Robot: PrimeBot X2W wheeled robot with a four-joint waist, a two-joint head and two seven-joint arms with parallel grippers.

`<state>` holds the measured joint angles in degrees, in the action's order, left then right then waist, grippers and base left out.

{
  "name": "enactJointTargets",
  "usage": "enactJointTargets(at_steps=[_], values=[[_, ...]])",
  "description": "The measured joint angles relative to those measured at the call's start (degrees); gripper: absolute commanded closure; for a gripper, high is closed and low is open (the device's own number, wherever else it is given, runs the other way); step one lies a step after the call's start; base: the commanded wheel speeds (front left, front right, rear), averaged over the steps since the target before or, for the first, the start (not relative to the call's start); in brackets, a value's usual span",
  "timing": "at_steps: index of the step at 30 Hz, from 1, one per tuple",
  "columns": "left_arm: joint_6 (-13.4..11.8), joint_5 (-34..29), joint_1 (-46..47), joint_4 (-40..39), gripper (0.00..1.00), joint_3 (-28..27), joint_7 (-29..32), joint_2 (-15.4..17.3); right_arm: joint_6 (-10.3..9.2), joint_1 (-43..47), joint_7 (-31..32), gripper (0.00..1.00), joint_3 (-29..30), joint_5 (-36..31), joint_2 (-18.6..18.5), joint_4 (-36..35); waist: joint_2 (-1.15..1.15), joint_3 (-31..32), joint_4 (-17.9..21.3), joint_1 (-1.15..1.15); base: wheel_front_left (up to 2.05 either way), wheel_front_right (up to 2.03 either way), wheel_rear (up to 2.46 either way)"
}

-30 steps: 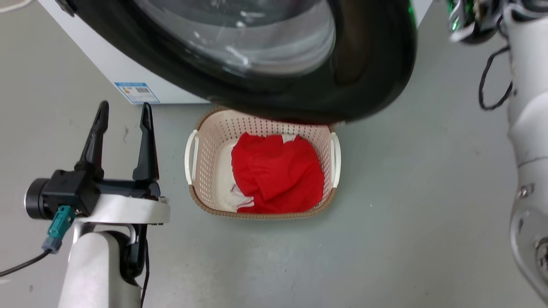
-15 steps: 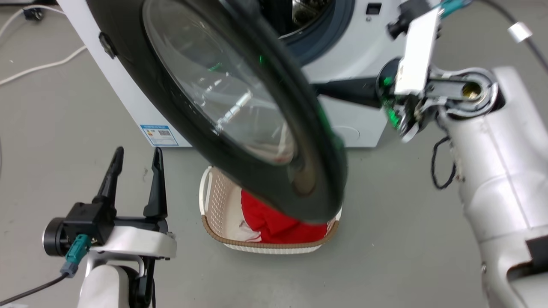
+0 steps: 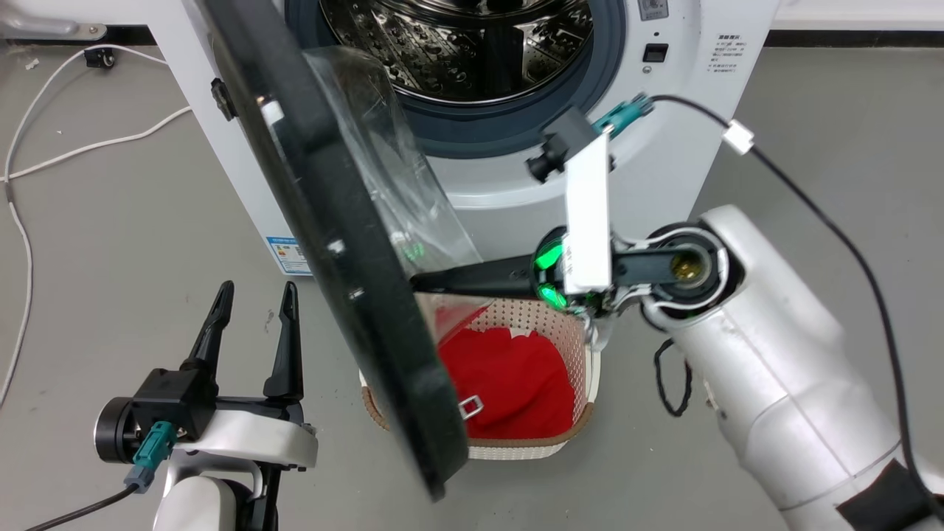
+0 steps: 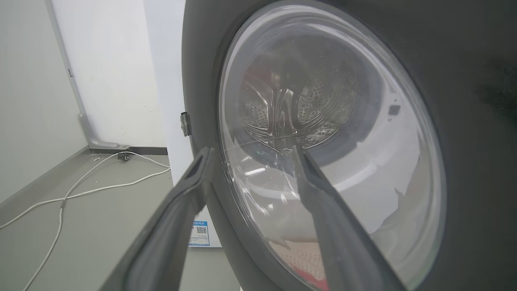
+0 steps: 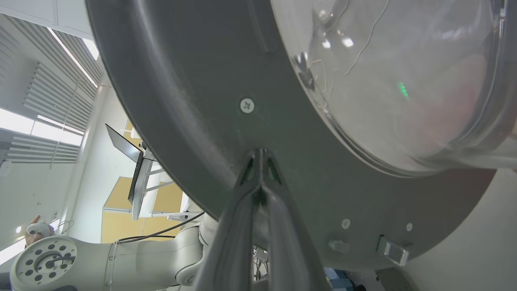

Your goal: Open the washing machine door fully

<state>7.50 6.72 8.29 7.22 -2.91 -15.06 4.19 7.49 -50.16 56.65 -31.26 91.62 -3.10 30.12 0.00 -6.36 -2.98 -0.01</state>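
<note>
The door (image 3: pixel 346 280) sticks out square from the washing machine (image 3: pixel 664 169), about half open. On right gripper (image 5: pixel 260 155) jaws together, tips apparently on the door's inner rim; left gripper (image 3: pixel 257 289) jaws apart, idle. Push along the hinge arc, avoid skidding.

Looking higher from the head than a second ago, so now taking in the perforated steel drum (image 3: pixel 457 44) and upper front of the white box-shaped washing machine (image 3: pixel 664 169), cut off before. Swung wider, the large round glossy black washing machine door (image 3: pixel 376 332): face-on a second ago, now nearly edge-on, clear glass bowl toward the drum. Brought in across the front, the right hand (image 3: pixel 420 282): at the picture's upper corner earlier, now with long dark fingers closed together, tips against the door's inner rim beside the glass. Partly uncovered again, the red cloth (image 3: pixel 516 383) in the beige perforated basket (image 3: pixel 568 335).
</note>
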Motion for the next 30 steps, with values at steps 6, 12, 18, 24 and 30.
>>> enactJointTargets(at_steps=[6, 12, 18, 24, 30], values=[[0.0, 0.0, 0.1, 0.0, 0.00, 0.0, 0.0, 0.0, 0.00, 0.5, -7.1, 1.00, -2.9, 2.0, 0.1, -2.8, 0.00, -0.2, 0.2, 0.00, 0.00, 0.00, 0.00], [0.0, 0.1, 0.1, 0.0, 0.00, -0.7, 0.0, 0.0, 0.00, 3.2, -20.9, 1.00, 1.4, -0.2, 0.1, -4.1, 0.00, 0.0, 1.0, 0.00, 0.00, 0.00, 0.00], [0.0, 0.1, 0.0, 0.4, 0.00, -1.2, 0.0, -0.2, 0.00, 8.5, -33.6, 1.00, 8.0, -2.1, -2.6, -6.6, 0.00, 1.1, 1.8, 0.00, 0.00, 0.00, 0.00], [0.0, 0.1, -0.7, 1.2, 0.00, -1.5, 0.0, -0.4, 0.00, 18.2, -45.4, 0.00, 13.9, -4.8, -5.4, -12.2, 0.00, 2.6, 2.5, 0.01, 0.00, 0.00, 0.00], [0.0, 0.1, -1.3, 1.6, 0.00, -1.8, 0.0, -0.5, 0.00, 27.8, -59.4, 0.00, 17.9, -15.1, -7.8, -16.1, 0.00, 4.1, 2.7, 0.00, 0.00, 0.00, 0.00]])
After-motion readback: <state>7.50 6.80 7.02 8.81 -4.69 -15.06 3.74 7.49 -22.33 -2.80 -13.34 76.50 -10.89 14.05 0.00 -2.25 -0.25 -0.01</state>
